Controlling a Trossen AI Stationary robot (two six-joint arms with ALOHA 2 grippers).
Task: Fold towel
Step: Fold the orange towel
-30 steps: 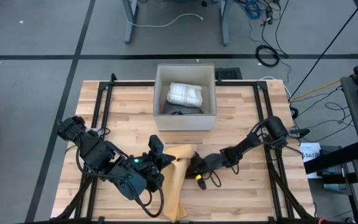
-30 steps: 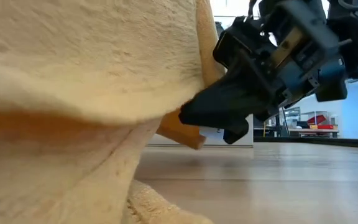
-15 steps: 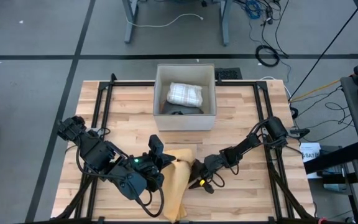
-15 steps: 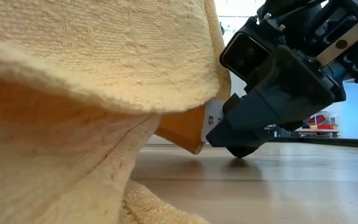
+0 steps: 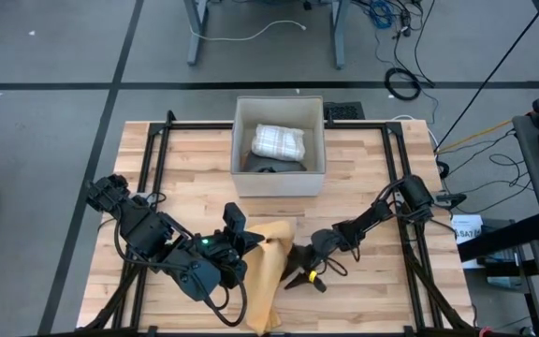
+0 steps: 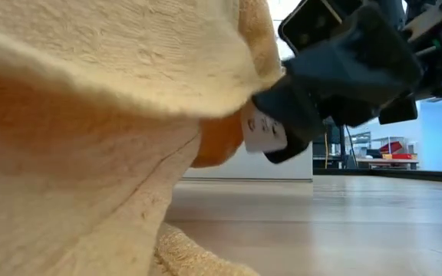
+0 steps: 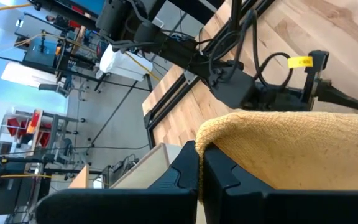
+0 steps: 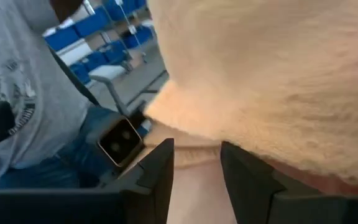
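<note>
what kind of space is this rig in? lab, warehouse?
Likely a robotics lab or workshop: the butcher-block table stands on a grey floor with loose cables, and blue storage bins line shelving behind a person.

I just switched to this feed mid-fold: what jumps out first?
The yellow towel draped near the table's front edge, between both arms. The left gripper is shut on its edge, holding it off the wood, while the right gripper sits open against the towel's other side. Behind them, a white box holds a folded checked cloth.
</note>
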